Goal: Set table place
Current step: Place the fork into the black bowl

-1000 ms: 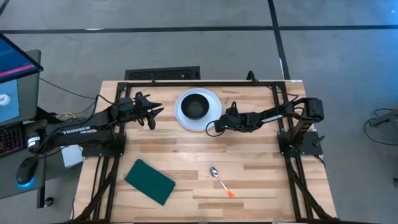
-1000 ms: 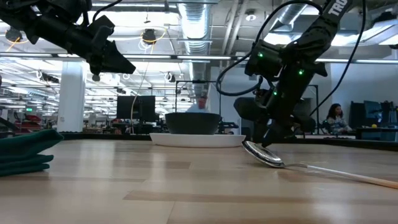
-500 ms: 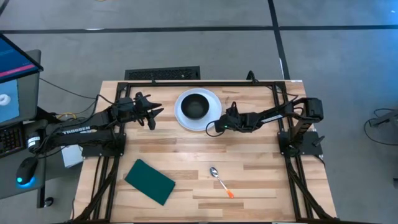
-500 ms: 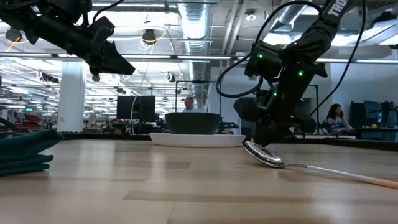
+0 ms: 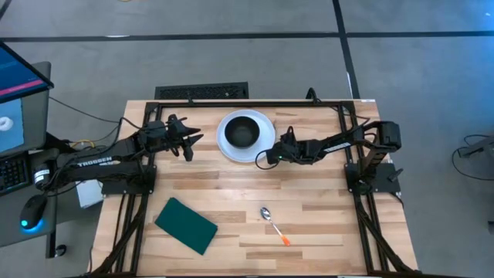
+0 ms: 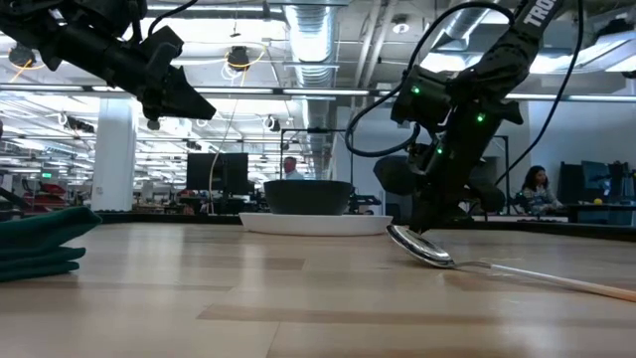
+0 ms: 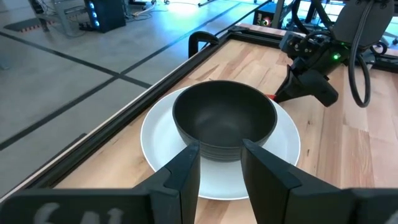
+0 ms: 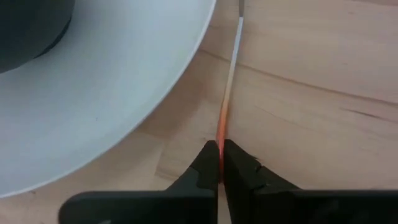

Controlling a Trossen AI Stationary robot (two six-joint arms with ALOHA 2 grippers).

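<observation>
The white plate (image 5: 225,145) lies at the far middle of the table (image 5: 324,232), with a black bowl (image 5: 242,133) standing on it. Beside the plate's right rim a thin utensil (image 8: 234,50) with an orange handle and a silver front lies on the wood. My right gripper (image 8: 220,163) is shut on it, low at the table (image 6: 422,227). My left gripper (image 7: 221,167) hangs open above the table, left of the plate (image 5: 189,144), pointing at the bowl. My right gripper pinches the utensil's orange handle (image 8: 221,132) near its free end between its two fingertips. The fingers come down from above, slanting from the table's right side, and lie along the utensil. The utensil's silver front end (image 8: 239,25) lies on the wood beside the plate's rim.
A spoon (image 5: 272,222) with an orange handle lies near the table's front middle. A dark green pad (image 5: 185,225) lies at the near left. The black frame (image 5: 255,103) runs along the table's far edge. People show in the room behind.
My right gripper has drawn its fingers together on the utensil's handle without shifting its place. The plate, bowl and spoon lie as before.
</observation>
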